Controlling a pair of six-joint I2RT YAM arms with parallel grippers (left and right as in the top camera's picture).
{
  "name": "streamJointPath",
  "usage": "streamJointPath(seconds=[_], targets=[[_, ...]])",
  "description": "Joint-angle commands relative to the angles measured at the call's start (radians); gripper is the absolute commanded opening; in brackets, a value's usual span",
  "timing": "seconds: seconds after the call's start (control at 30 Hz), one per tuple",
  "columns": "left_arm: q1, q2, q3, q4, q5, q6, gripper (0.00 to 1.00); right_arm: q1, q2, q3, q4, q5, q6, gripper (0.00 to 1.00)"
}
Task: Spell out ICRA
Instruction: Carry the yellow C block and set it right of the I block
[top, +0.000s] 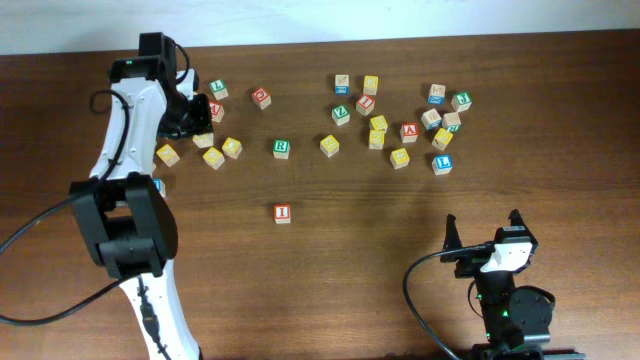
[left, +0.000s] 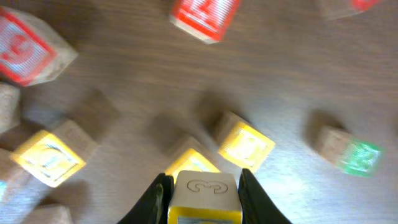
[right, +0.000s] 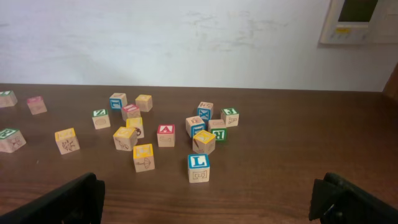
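Yellow-edged, the held cube (left: 204, 198) sits between the jaws of the left gripper (left: 204, 178), which press on both its sides well above the table (left: 143, 81). Its letter cannot be read; that it is the C is only a judgement from its colour.

The step in hand looks like lifting this cube out of the left cluster. A straight rise is not needed, since a second yellow cube (left: 191, 163) lies just behind it and a third yellow cube (left: 246, 144) just beyond that, both too far below to be dragged by a sideways pull. The grip should be kept square so that the cube does not twist.

Farther off in the wrist view, a green-faced cube (left: 352, 155) stands to one side and a red-faced cube (left: 205, 15) lies at the far edge, both apart from the jaws.

Seen from overhead, the I cube (top: 282, 212) stands alone in the open middle of the table. The ground beside it is bare, so setting down there should meet nothing. The R cube (top: 281, 147) lies between the cluster and that spot and is best passed above. The A cube (top: 409, 131) sits inside the crowded right-hand group. The right gripper (top: 483, 232) rests near the table's front, its jaws spread wide and holding nothing.
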Motion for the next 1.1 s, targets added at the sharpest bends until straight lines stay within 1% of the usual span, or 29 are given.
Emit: streamJointPath(seconds=[0.0, 0.07, 0.1, 0.2, 0.27, 0.37, 0.47, 0.5, 0.6, 0.73, 0.87, 0.93, 1.07], targets=[[-0.007, 0.005, 0.059, -0.103, 0.285, -0.029, 0.20, -0.006, -0.005, -0.005, -0.006, 0.009, -0.002, 0.98], [-0.028, 0.005, 0.059, -0.171, 0.380, -0.031, 0.20, -0.006, -0.005, -0.005, -0.006, 0.009, -0.002, 0.98], [-0.061, 0.005, 0.059, -0.227, 0.408, -0.031, 0.20, -0.006, -0.005, -0.005, -0.006, 0.009, -0.002, 0.98], [-0.164, 0.005, 0.057, -0.300, 0.406, -0.031, 0.19, -0.006, -0.005, -0.005, -0.006, 0.009, -0.002, 0.98], [-0.239, 0.005, 0.054, -0.315, 0.382, -0.032, 0.14, -0.006, -0.005, -0.005, -0.006, 0.009, -0.003, 0.98], [-0.356, 0.005, 0.013, -0.314, 0.275, -0.095, 0.17, -0.006, -0.005, -0.005, -0.006, 0.009, -0.002, 0.98], [-0.462, 0.005, -0.066, -0.272, 0.265, -0.117, 0.16, -0.006, -0.005, -0.005, -0.006, 0.009, -0.002, 0.98], [-0.478, 0.005, -0.081, -0.254, 0.257, -0.123, 0.17, -0.006, -0.005, -0.005, -0.006, 0.009, -0.003, 0.98], [-0.509, 0.005, -0.140, -0.197, 0.086, -0.293, 0.16, -0.006, -0.005, -0.005, -0.006, 0.009, -0.003, 0.98], [-0.514, 0.005, -0.216, -0.096, 0.056, -0.397, 0.16, -0.006, -0.005, -0.005, -0.006, 0.009, -0.003, 0.98], [-0.530, 0.005, -0.306, -0.035, 0.018, -0.405, 0.17, -0.006, -0.005, -0.005, -0.006, 0.009, -0.002, 0.98], [-0.529, 0.005, -0.306, -0.033, 0.004, -0.404, 0.17, -0.006, -0.005, -0.005, -0.006, 0.009, -0.002, 0.98], [-0.531, 0.005, -0.307, -0.035, -0.095, -0.404, 0.17, -0.006, -0.005, -0.005, -0.006, 0.009, -0.002, 0.98]])
